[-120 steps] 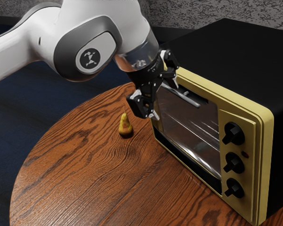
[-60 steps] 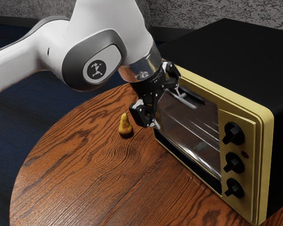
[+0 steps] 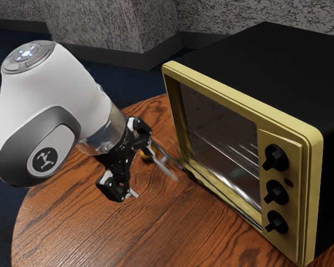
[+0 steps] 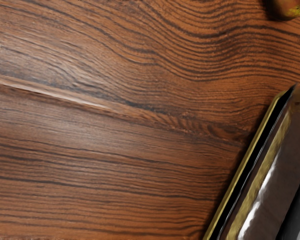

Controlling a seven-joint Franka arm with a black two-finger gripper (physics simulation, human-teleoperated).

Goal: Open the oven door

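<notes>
The oven door (image 3: 219,193) is swung down and out from the oven (image 3: 172,72), seen nearly edge-on in the exterior view. My gripper (image 3: 144,173) stands open over the table, on the exterior view's left of the oven. Its upper finger is at the silver door handle (image 3: 166,168); whether they touch is unclear. The other finger stands well apart from the handle. In the wrist view, the door (image 4: 284,175) slants across the lower right corner, with part of the handle (image 4: 297,217) beside it.
A pear (image 3: 147,157) is on the wooden table (image 3: 183,233), partly hidden behind the gripper in the exterior view; its edge (image 4: 293,7) appears in the wrist view. Three black knobs (image 3: 276,157) are on the oven's front.
My gripper has moved away from the oven and lower, toward the exterior view's left. The door has swung from nearly upright to far down, and its handle has moved outward with it.
</notes>
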